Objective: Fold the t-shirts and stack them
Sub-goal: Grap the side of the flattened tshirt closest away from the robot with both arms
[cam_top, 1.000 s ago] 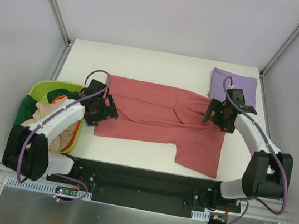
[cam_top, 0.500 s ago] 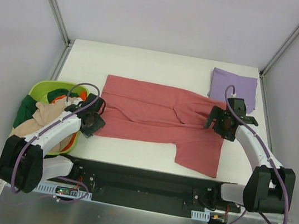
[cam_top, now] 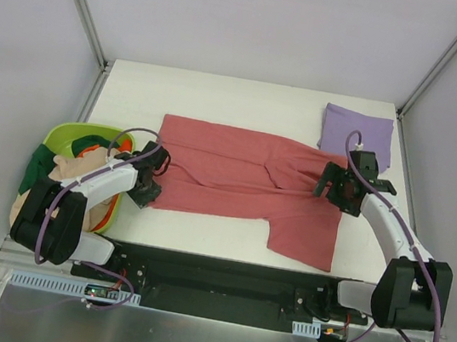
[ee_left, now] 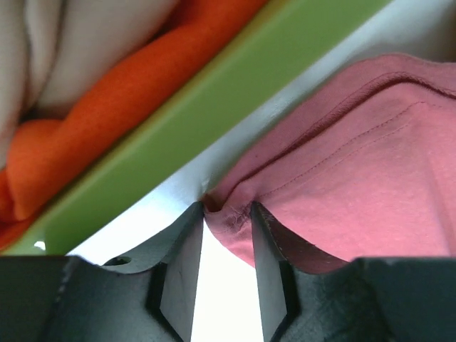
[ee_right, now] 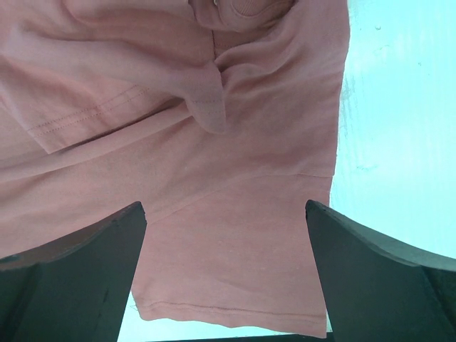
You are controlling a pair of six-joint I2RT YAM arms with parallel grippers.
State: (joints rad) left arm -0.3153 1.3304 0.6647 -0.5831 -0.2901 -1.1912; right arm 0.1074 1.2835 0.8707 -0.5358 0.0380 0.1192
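Only left wrist view showed left gripper [ee_left: 228, 208] pinching corner of one salmon-red cotton t-shirt [ee_left: 370, 164], right gripper [ee_right: 224, 206] spread open, one folded purple t-shirt [cam_top: 356, 132]

- Left arm [cam_top: 93, 183] and right arm [cam_top: 386, 222]: white shells on the long links, black blocky joints and shoulders.
- A purple cable [cam_top: 135, 131] runs along each arm (one per side).
- Left gripper [ee_left: 226, 208] and right gripper [ee_right: 224, 206]: matte dark-grey fingers, flat and wedge-shaped.
- Black base rail [cam_top: 222, 273].
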